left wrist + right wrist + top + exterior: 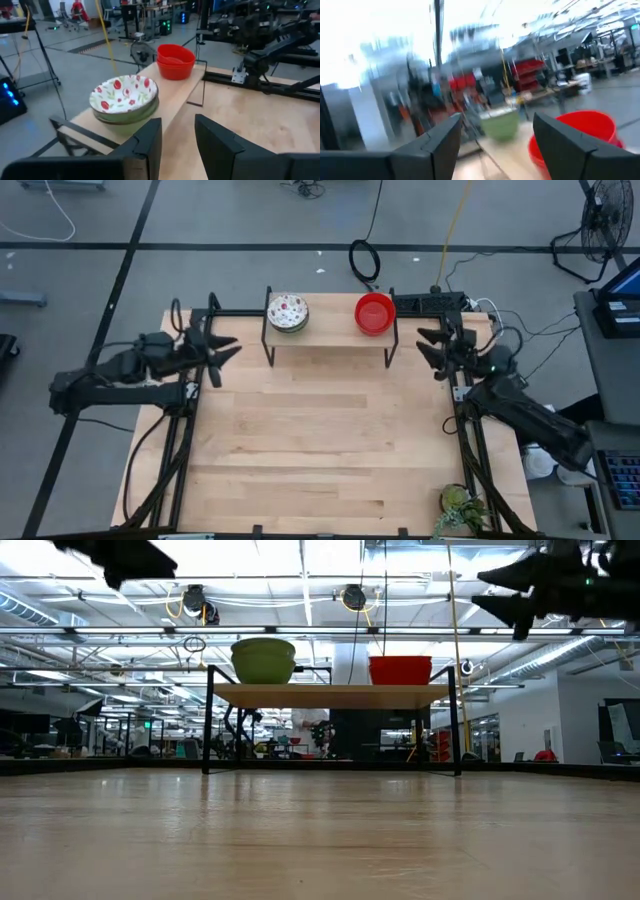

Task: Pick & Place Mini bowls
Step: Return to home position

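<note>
A stack of bowls, white inside with red speckles and green outside (288, 312) (124, 97) (263, 660), rests on the left part of a small raised wooden shelf (330, 332). A stack of glossy red bowls (375, 313) (175, 61) (580, 135) stands on the shelf's right part. My left gripper (228, 355) (177, 140) hovers open, left of the shelf and pointing toward the speckled stack. My right gripper (422, 343) (495, 140) hovers open, just right of the shelf near the red stack. Both are well above the tabletop.
The shelf stands on thin black metal legs (208, 720) at the table's far edge. Black frame rails (470, 450) run along both sides. A small plant (460, 508) sits at the near right corner. A power strip (430, 303) lies just right of the shelf. Bare wood (320, 440) spans the middle.
</note>
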Controlling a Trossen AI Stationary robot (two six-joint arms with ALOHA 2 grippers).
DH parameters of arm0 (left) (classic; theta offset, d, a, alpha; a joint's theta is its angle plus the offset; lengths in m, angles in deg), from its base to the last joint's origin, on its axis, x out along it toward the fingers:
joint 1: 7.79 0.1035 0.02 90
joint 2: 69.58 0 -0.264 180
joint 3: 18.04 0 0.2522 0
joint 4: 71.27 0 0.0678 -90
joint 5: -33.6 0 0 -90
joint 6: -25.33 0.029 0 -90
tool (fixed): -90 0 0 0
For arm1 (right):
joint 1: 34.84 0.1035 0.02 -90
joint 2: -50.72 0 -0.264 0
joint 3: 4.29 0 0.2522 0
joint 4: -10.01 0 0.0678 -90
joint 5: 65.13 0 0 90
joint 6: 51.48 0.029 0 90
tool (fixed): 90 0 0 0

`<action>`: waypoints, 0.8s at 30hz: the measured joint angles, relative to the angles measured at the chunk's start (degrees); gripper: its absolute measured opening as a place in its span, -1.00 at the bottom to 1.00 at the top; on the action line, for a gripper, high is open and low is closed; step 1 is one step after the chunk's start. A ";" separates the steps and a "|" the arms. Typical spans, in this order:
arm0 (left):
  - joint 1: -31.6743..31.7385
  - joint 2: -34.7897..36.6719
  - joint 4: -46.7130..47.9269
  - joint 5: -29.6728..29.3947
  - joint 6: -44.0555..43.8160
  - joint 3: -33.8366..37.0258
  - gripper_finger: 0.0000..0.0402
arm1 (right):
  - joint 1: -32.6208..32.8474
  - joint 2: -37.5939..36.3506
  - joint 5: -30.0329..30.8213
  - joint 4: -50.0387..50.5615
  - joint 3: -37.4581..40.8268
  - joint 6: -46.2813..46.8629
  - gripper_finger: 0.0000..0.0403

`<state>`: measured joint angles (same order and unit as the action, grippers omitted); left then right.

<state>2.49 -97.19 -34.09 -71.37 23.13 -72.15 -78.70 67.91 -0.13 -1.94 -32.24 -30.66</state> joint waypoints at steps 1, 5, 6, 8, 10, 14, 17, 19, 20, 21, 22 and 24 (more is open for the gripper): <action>-0.15 0.66 -2.44 0.16 0.15 2.41 -0.40 | 0.20 0.19 1.59 -6.13 3.06 4.78 0.17; -0.31 1.82 -12.19 3.14 0.23 10.85 -0.40 | 0.40 1.93 9.23 -26.41 13.05 19.75 0.17; -0.31 1.86 -14.19 4.13 0.21 12.35 -0.40 | 0.20 1.42 9.44 -26.41 12.69 18.25 0.17; -0.31 1.86 -17.11 6.01 0.16 14.71 -0.40 | 0.42 1.87 4.88 -23.14 11.73 10.70 0.17; -0.30 1.86 -18.81 6.58 -0.37 16.44 -0.40 | 1.55 3.29 0.10 -18.78 10.31 6.03 0.16; -0.24 2.18 -19.15 6.12 -2.16 18.07 -0.40 | 6.18 4.26 3.63 -10.65 8.23 -1.70 0.15; -0.24 2.50 -19.21 6.23 -2.84 18.28 -0.40 | 12.17 6.77 10.42 -8.00 8.23 -5.70 0.16; -0.24 2.70 -19.40 6.83 -2.84 18.28 -0.40 | 17.09 9.02 12.80 -8.38 8.34 -7.89 0.17; -0.24 2.77 -19.62 7.08 -2.82 18.28 -0.40 | 19.88 10.27 13.59 -9.69 8.26 -8.93 0.17; -0.27 3.07 -19.66 7.08 -2.68 18.28 -0.40 | 22.80 11.37 14.92 -10.26 8.21 -9.79 0.16; -0.28 3.18 -19.65 7.07 -2.64 18.28 -0.40 | 25.58 12.40 16.65 -10.78 8.21 -10.59 0.16; -0.26 3.38 -19.46 7.05 -2.52 18.28 -0.40 | 31.59 14.37 21.85 -12.31 8.21 -12.75 0.15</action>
<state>2.23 -93.82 -53.55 -64.32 20.61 -53.87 -47.11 82.28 21.71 -14.26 -24.03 -43.41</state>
